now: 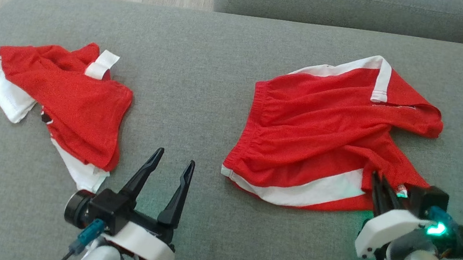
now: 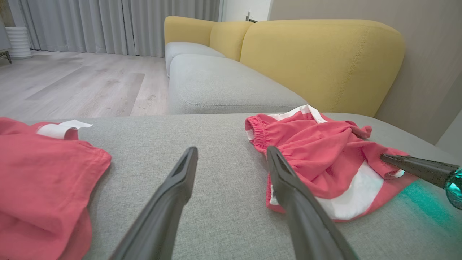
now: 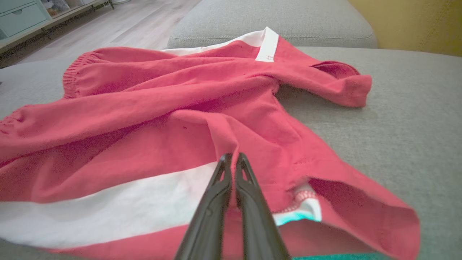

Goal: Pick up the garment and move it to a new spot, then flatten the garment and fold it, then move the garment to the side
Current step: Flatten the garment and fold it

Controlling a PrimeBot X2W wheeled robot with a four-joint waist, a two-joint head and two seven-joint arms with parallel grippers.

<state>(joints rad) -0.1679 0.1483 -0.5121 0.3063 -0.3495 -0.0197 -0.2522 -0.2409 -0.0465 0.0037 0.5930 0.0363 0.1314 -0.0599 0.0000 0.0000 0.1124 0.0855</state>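
A grey sofa seat (image 1: 206,54) spans the head view, with a second grey cushion (image 1: 349,3) behind it. The left wrist view shows a yellow backrest (image 2: 317,57) and a pale wood floor (image 2: 79,79) beyond the seat.

The red shorts (image 1: 317,128) lie rumpled on the right half of the seat. Their elastic waistband faces the middle, a white stripe runs along the near edge, and another white band lies at the far edge. A second red and white garment (image 1: 77,99) lies bunched on the left half, well apart from the shorts.

The right gripper (image 1: 377,175) sits at the near right corner of the shorts. Its two dark fingers are pressed together on a raised fold of red cloth, just beside the white stripe. The left gripper (image 1: 175,156) hovers over bare seat between the two garments, with its fingers spread wide and holding nothing.
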